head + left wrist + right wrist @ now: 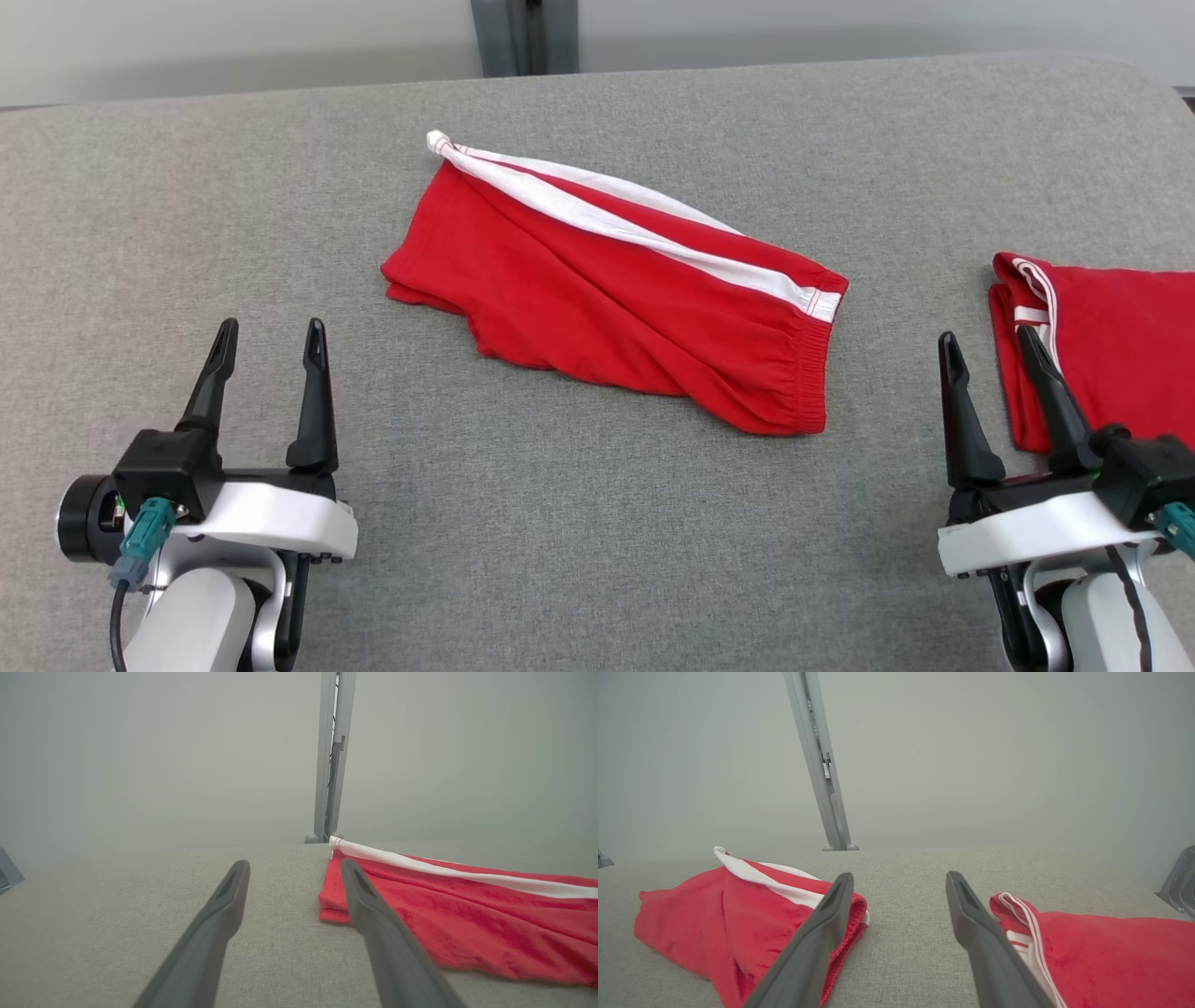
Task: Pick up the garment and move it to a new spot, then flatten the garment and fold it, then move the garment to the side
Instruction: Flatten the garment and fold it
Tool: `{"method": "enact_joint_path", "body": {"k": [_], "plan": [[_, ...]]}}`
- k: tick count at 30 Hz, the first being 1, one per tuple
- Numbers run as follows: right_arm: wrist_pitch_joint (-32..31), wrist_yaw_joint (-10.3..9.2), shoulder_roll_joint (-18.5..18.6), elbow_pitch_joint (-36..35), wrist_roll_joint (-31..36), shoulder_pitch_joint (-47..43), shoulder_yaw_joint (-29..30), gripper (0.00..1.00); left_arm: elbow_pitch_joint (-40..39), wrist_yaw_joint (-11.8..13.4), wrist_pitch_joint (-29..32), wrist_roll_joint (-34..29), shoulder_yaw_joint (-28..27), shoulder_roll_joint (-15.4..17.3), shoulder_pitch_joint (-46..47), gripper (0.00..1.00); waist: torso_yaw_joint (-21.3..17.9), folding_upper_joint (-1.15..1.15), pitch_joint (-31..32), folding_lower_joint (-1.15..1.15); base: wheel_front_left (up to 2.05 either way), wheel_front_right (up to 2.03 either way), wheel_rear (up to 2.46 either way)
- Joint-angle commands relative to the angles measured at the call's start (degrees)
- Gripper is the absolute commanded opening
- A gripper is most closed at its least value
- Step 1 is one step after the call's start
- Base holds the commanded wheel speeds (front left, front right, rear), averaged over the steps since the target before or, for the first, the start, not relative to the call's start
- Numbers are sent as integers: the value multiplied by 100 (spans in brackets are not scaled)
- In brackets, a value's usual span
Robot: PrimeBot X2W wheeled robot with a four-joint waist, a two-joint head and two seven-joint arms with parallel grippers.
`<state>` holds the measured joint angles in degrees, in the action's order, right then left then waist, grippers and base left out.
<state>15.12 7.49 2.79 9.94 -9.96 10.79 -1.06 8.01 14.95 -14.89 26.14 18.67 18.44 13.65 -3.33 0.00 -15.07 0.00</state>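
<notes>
The red shorts (607, 299) lay rumpled at the middle of the grey table (560, 523), white stripe twisted to a point at the far end; you would have judged them neither flat nor neatly folded. The left gripper (271, 329) and right gripper (986, 336) stood spread and empty on either side, probably so that either could reach an end. A second red garment (1111, 345) lay folded beside the right gripper.

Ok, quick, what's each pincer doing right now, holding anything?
Left pincer: open, empty, short of the red shorts.
Right pincer: open, empty, between the shorts and the second red garment.
</notes>
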Motion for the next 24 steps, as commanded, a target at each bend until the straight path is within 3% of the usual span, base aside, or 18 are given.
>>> {"method": "enact_joint_path", "body": {"k": [1, 13, 24], "plan": [[-43, 1, 27, -2, 1, -91, 26, 100, 12, 39, -18, -82, -6, 24, -75, 100, 35, 0, 47, 0, 0, 0, 0], [-128, 1, 27, -101, -165, -153, 38, 100, 119, -86, -9, -89, 41, 19, 43, 100, 10, 0, 98, 0, 0, 0, 0], [-118, 1, 27, -127, -211, -19, -85, 100, 472, -495, 390, -120, 276, 126, 888, 100, -242, 0, -111, 0, 0, 0, 0]]}}
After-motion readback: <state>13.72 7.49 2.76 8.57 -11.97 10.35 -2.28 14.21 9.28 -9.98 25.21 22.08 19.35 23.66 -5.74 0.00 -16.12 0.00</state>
